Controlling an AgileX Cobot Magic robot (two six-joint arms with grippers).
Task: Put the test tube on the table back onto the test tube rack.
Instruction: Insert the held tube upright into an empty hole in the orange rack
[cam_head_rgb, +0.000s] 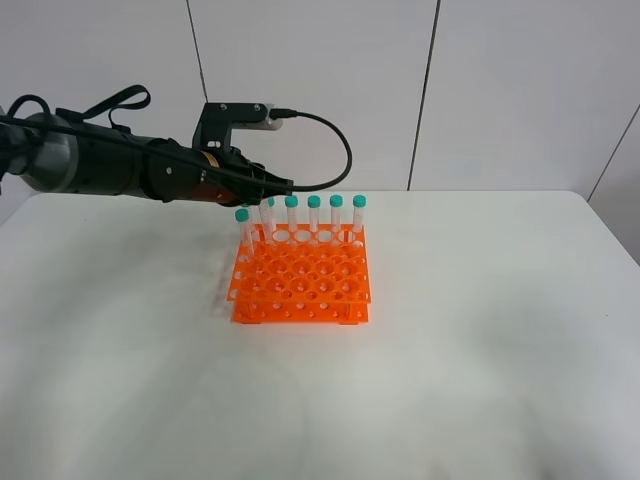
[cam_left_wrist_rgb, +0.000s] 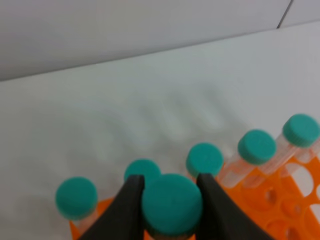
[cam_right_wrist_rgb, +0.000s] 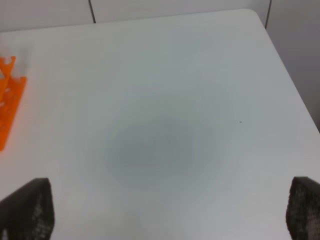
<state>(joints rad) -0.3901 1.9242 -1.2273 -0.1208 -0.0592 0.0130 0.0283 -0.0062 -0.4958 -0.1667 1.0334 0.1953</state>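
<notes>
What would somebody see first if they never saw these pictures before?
Probably the bright orange test tube rack in the middle of the white table, with a row of teal-capped tubes standing along its far edge. Next, the left claw, reaching in from the left and pinching the teal cap of one test tube over the rack's far left corner.

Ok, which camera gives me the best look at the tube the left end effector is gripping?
The left wrist view: the test tube fills the foreground, its teal cap clamped between the left end effector fingers. The exterior high view shows it small at the rack's back-left corner. The right wrist view doesn't show it.
</notes>
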